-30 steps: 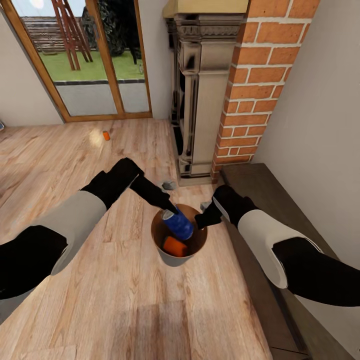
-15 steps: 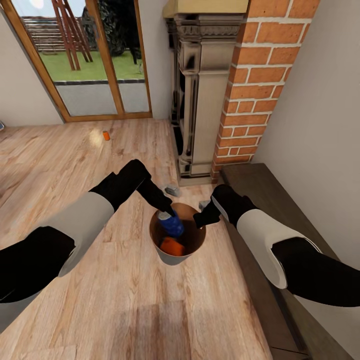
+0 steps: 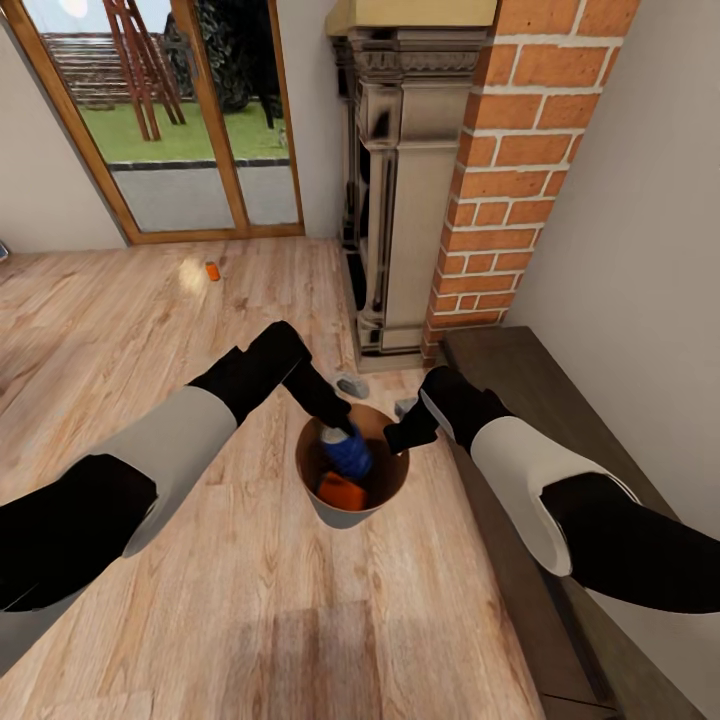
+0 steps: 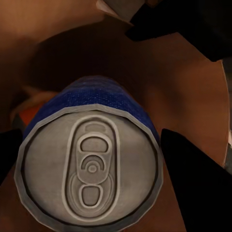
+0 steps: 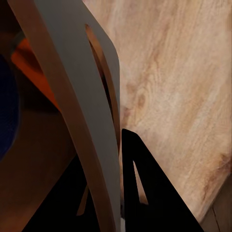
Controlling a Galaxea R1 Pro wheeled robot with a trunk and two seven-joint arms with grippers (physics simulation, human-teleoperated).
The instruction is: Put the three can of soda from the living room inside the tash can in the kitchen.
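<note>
Left gripper (image 3: 338, 428): clamped on a soda can (image 3: 347, 452), lower in the trash can (image 3: 345, 512) than before
Right gripper (image 3: 395, 440): pinching the bin's rim

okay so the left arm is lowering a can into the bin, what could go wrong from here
1. The right gripper pinches the trash can rim; a slip might tip it, spilling the can inside.
2. The held can is tilted, so it could catch the rim on release.
3. A third can lies near the glass doors.
</note>
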